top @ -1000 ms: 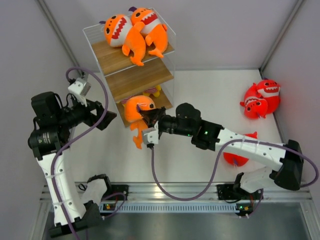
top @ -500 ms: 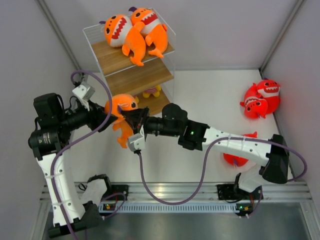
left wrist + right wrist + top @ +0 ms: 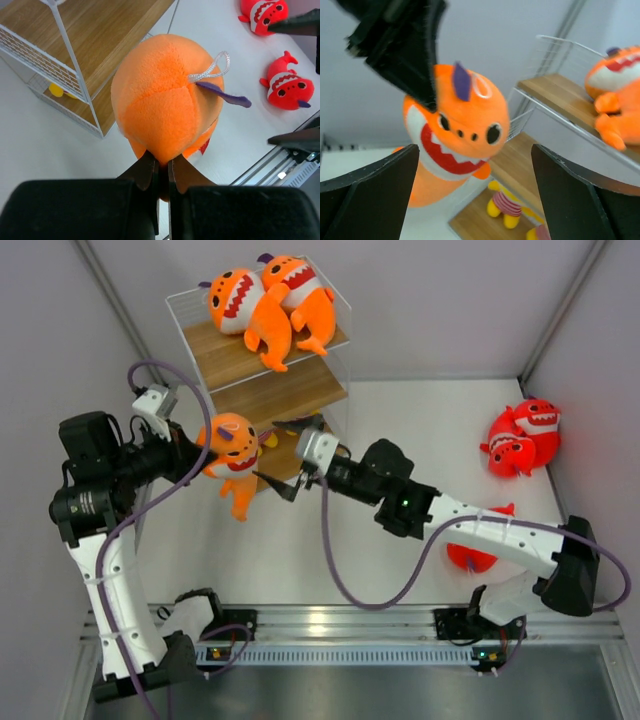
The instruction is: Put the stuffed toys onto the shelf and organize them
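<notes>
Orange shark [image 3: 457, 125] with red, white-toothed mouth and purple fin. Red sharks [image 3: 522, 438] with white teeth. Light brown wooden shelf [image 3: 283, 395], white wire frame. Yellow figure [image 3: 505, 207] with pink stripes.

Bright, diffuse light; shadows on the white tabletop [image 3: 420, 430] are faint. Red stuffed toys [image 3: 512, 453] at right look oversaturated. The right wrist view is blurred, worst upper left; the left wrist view is sharp.

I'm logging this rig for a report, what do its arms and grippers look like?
The left arm and right arm have white links and black joint housings. The left gripper and right gripper have black tapered fingers. A purple cable loops from each wrist.
</notes>
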`<state>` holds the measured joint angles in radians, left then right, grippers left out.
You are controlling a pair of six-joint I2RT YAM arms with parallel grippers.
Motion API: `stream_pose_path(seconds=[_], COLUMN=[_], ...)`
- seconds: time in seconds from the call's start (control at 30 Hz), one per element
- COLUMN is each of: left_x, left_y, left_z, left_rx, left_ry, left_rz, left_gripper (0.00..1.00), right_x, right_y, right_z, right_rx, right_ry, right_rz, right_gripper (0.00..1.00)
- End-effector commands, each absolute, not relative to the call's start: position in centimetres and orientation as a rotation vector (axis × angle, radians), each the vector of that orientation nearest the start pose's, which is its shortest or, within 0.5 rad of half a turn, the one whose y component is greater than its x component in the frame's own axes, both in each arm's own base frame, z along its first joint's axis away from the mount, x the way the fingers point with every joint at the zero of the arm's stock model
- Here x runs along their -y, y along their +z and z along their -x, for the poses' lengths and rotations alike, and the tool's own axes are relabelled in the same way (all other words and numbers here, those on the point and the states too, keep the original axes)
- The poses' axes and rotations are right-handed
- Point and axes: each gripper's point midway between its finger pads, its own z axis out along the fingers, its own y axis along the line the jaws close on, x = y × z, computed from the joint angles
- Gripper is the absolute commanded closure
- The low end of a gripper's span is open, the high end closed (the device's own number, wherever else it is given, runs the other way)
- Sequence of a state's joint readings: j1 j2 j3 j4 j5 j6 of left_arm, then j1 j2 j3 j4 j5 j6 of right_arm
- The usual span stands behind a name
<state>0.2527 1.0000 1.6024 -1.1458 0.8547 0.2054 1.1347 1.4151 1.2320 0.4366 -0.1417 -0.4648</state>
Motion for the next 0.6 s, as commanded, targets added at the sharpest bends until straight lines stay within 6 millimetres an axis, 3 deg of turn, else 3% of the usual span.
stream_pose_path(seconds=[0.0, 0.03, 0.2, 0.27, 0.33, 0.57], left_x=[8.2, 8.4, 9.0, 9.2, 9.2, 9.3], left_y=[42.8, 43.4, 46.4, 46.6, 46.7, 46.7], left_z=[-21.2, -20.9, -19.5, -19.3, -19.3, -19.1], left_rx=[-1.813, -1.801, -1.734, -1.729, -1.726, -1.724], left_ry=[-0.610, -0.620, -0.622, -0.633, -0.636, -0.632], left_rz=[-0.419, -0.412, -0.414, -0.419, -0.414, -0.416], left_gripper=[1.00, 1.00, 1.00, 1.00, 1.00, 1.00], right_x=[-41.4, -41.7, -41.6, -41.9, -43.0, -45.8], right_y=[44.6, 43.2, 40.3, 40.8, 40.1, 39.3], right_z=[-20.5, -20.4, -20.2, -19.3, -18.1, -17.8], right_rx=[-1.117, -1.181, -1.288, -1.235, -1.232, -1.226], right_ry=[1.088, 1.114, 1.251, 1.284, 1.318, 1.412], right_rz=[0.663, 0.663, 0.514, 0.524, 0.579, 0.621], right_gripper=[0.05, 0.02, 0.01, 0.03, 0.13, 0.19])
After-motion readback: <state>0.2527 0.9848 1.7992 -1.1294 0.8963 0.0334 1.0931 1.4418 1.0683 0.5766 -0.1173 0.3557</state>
